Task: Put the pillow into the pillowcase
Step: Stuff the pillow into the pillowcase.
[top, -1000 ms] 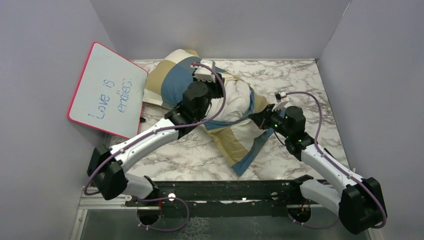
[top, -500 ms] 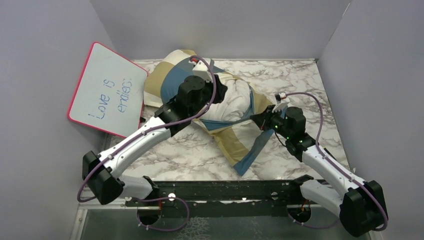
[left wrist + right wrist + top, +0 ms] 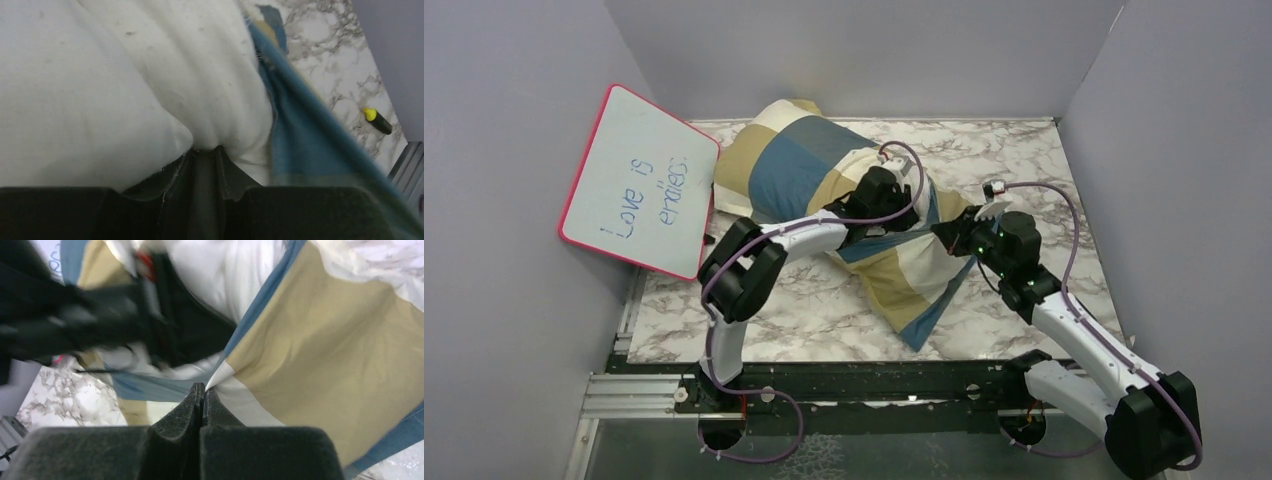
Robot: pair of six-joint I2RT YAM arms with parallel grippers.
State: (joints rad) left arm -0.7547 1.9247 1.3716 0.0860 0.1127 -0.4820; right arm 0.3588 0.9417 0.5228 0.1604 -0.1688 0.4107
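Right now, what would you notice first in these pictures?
A big checked pillowcase in blue, tan and cream lies across the middle of the marble table, a white pillow bulging from its mouth. The right end effector pinches its edge, and a pink-rimmed whiteboard leans at the far left.

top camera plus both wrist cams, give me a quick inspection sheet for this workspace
surface: marble-patterned table, bare in front of the bedding
job's things: pillow partly inside the checked pillowcase, white fabric showing at the open mouth
clutter: whiteboard with blue writing propped at the left wall; yellow-capped marker lying on the table
grippers: left claw has its tips pressed into the pillow at the mouth, grip unclear; right claw is shut on a fold of the pillowcase
cables: purple cable loops off each arm, none seen snagged
surroundings: plain grey walls on three sides, dark mounting rail at the near edge
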